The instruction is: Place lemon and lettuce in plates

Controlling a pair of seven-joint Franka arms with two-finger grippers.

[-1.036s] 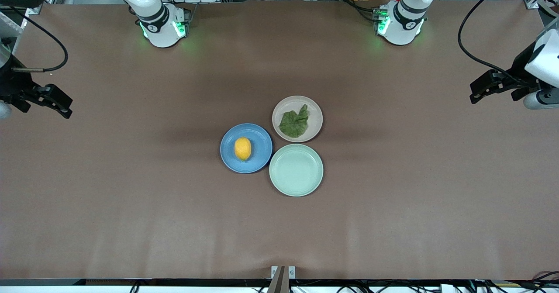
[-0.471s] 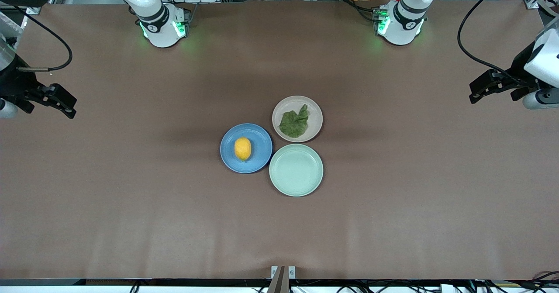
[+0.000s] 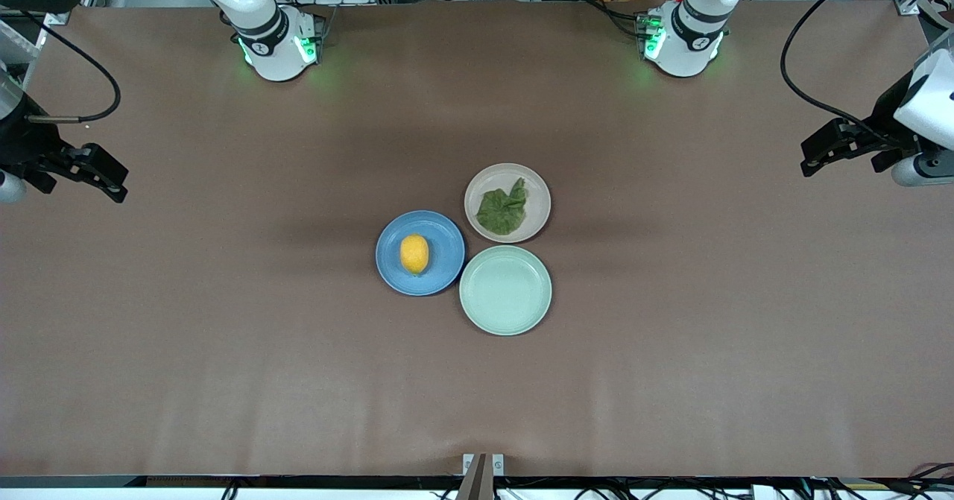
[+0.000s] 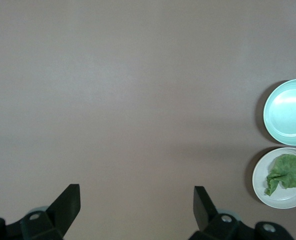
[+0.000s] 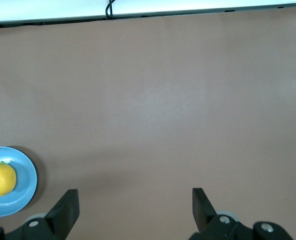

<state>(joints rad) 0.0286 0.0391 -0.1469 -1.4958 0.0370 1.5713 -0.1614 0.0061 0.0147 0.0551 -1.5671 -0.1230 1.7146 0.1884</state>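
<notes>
Since a moment ago neither hand has really shifted, each over its end of the desk (image 3: 223,351). A smooth yellow lemon (image 3: 414,253) sits on the blue plate (image 3: 440,226), wrinkly lettuce (image 3: 504,208) on the beige plate (image 3: 538,187). Both hands, left hand (image 3: 827,147) included, hang wide open and empty.

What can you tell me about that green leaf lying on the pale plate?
The lettuce is a single dark green leaf, wrinkly and crumpled, with an uneven outline and one tip pointing toward the robots' bases. It lies loose inside the beige-pink plate, covering roughly half of it and touching nothing else. No robot hand is near it.
</notes>
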